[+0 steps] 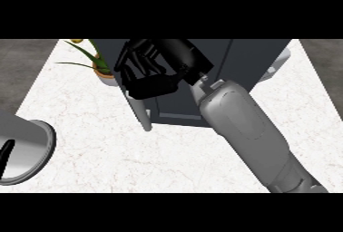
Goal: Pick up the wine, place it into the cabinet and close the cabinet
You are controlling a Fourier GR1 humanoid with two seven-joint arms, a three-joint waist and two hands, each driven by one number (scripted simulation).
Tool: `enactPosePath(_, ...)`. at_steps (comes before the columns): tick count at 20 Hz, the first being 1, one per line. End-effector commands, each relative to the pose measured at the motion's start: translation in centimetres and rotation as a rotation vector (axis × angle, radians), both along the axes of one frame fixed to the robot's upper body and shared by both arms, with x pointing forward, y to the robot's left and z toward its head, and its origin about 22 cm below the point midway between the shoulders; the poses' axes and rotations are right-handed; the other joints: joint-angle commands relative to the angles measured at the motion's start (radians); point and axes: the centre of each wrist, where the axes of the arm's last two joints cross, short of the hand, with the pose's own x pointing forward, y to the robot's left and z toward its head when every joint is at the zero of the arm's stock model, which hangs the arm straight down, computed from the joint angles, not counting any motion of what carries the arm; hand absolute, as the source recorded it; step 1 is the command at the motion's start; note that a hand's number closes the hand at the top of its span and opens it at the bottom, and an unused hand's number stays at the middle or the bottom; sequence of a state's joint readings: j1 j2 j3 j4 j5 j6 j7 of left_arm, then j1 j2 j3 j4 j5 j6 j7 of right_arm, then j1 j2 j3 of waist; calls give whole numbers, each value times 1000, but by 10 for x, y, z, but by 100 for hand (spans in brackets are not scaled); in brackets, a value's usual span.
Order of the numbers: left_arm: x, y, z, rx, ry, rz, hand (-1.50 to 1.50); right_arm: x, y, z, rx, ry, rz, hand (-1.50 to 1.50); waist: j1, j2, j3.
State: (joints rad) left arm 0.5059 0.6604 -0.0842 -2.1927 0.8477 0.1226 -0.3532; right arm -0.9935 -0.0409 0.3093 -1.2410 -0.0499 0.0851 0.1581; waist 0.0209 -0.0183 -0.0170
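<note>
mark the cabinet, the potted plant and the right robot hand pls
cabinet (pixel 258 59): head view, on its dark top panel.
potted plant (pixel 104 70): head view, on the pot's rim.
right robot hand (pixel 150 86): head view, on the black palm, by the cabinet's left front edge.

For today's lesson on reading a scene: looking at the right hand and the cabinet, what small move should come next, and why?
Probably push the cabinet door further shut. The right hand is up against the dark cabinet at the door's edge, and the door's handle stands out toward the counter, so the door looks partly open. No wine bottle shows; whether it is inside cannot be seen.
</note>
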Motion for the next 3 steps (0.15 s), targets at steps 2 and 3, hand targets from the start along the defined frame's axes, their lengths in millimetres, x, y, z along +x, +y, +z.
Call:
enactPosePath(2,9,-10,-3,-9,-10,-3,-150,44,-50,3,-30,24,-232,150,-8,35,16)
enactPosePath(3,7,-10,-10,-10,14,-2,-150,40,-57,-4,-28,42,-242,150,-21,29,16)
